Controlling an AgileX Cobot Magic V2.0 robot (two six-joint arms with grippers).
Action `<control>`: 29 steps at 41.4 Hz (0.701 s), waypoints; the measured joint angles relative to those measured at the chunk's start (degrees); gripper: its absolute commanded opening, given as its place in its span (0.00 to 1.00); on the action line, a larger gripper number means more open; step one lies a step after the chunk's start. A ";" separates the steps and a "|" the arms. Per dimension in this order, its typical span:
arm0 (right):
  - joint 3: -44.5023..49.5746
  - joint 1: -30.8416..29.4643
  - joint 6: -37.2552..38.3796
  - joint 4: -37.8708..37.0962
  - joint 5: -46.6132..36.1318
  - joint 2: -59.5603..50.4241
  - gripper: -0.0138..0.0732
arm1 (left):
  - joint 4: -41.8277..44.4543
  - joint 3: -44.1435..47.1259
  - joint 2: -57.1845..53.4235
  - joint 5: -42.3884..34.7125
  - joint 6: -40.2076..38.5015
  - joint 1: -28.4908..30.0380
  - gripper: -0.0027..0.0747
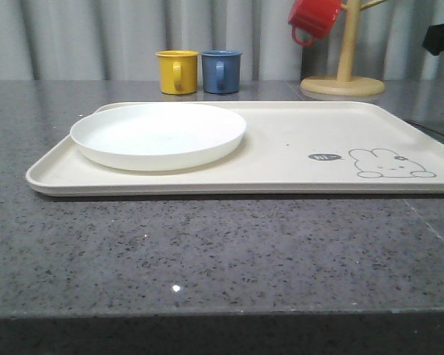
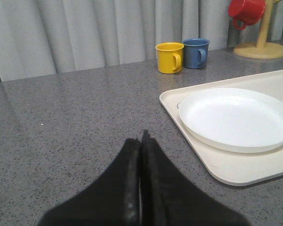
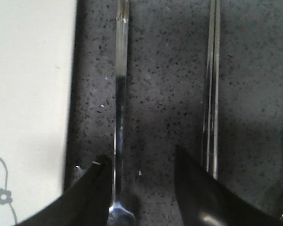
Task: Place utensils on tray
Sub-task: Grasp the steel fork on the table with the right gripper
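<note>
The right pincer (image 3: 141, 188) is released, low over a thin metal handle (image 3: 119, 117) lying on the table (image 3: 165, 94) just beside the tray (image 3: 28, 94) edge. It looks stiff, light, slippery; best pinched across mid-handle. The chopsticks (image 3: 210, 94) lie near. The left pincer (image 2: 140, 155) is clenched, empty.

Yellow mug (image 1: 177, 71) beside blue mug (image 1: 221, 71), red mug (image 1: 314, 18) hanging on wooden mug tree (image 1: 345, 63), grey curtain (image 1: 96, 37)

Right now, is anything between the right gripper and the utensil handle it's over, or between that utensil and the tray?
Nothing visible. The right gripper is open, low over the metal handle, which lies on bare counter beside the tray edge.
</note>
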 measured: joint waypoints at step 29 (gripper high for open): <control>-0.21 0.00 -0.09 0.22 -0.55 5.23 0.27 | 0.00 0.00 0.00 0.00 -0.09 0.00 0.01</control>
